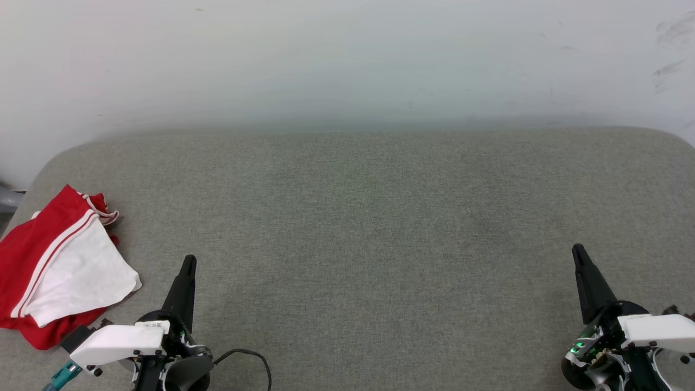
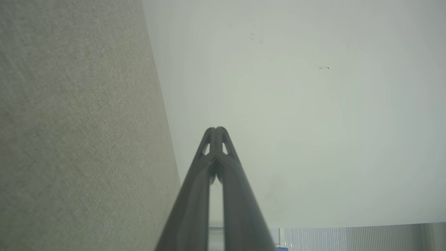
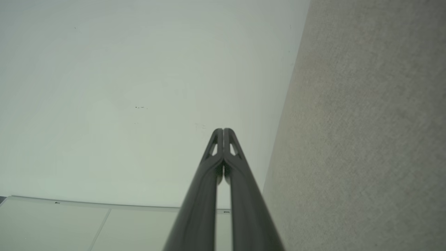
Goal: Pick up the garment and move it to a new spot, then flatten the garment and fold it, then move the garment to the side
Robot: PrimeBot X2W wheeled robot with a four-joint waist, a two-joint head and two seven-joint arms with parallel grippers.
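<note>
The red-and-white garment (image 1: 61,267) lies crumpled at the far left edge of the grey fabric tabletop (image 1: 369,217). Just beside it, the left gripper (image 1: 189,260) is closed and empty. Well apart at the right, the right gripper (image 1: 577,250) is likewise closed and empty.

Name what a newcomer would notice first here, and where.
The red and white garment lies bunched at the left edge of the grey padded surface. In the head view two dark pincers point upward, both shut and empty: the left pincer beside the garment, the right pincer at the lower right.
</note>
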